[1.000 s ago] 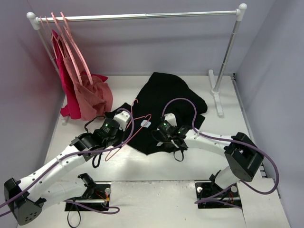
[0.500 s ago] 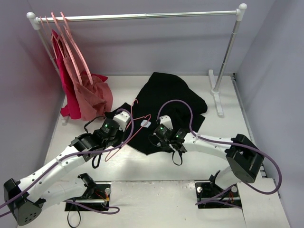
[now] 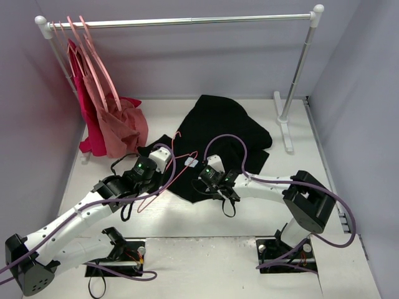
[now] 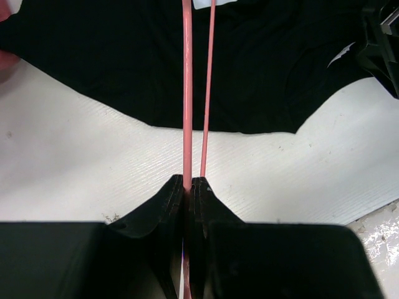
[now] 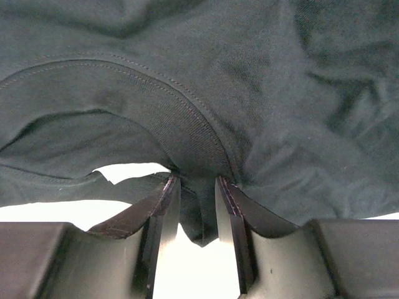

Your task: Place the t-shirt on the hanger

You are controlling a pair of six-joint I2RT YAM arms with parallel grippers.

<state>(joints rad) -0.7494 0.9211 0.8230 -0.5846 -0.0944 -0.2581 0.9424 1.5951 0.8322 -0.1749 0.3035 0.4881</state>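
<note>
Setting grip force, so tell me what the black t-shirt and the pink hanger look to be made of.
The t-shirt: soft knit cloth, probably cotton jersey, matte; it shows a ribbed collar band, stitch lines and loose folds. The hanger: thin, smooth, rigid pink rod with a slight sheen; coated wire or plastic, the look leaves that open.

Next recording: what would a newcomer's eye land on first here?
The black t-shirt sprawls across the middle of the table, with the right claw open at its collar. Beside it, the left claw is shut on a rod of the thin pink hanger, which lies partly over the shirt. At back left, red and rose garments hang from the rail.
</note>
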